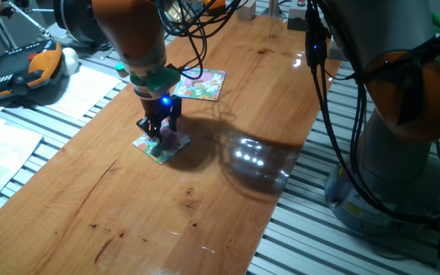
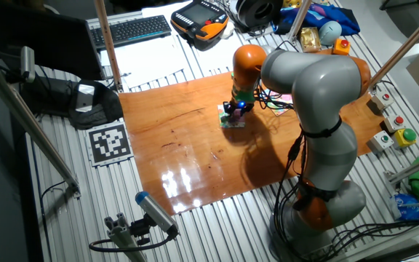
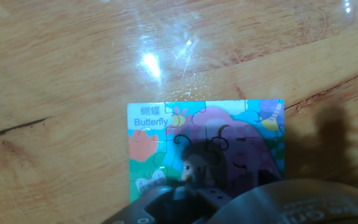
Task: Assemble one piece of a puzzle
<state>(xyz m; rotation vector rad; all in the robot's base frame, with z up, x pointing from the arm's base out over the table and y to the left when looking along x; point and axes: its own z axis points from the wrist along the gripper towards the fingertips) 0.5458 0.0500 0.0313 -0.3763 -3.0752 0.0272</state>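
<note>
Glossy, knotted wooden tabletop on ribbed metal bench; flat square cardboard butterfly puzzle; black two-finger gripper above; jaws' state cannot be told.

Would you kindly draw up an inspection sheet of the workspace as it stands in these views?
Surface: wooden table, glossy, with light glare.
Job's things: puzzle flat on the table, labelled "Butterfly"; the piece cannot be made out.
Clutter: second picture board beyond the puzzle.
Grippers: gripper low over the puzzle; jaws' state cannot be told.
Cables: black cables hang along the arm.
Surroundings: keyboard, teach pendant, marker tag, button boxes on the slatted bench.
</note>
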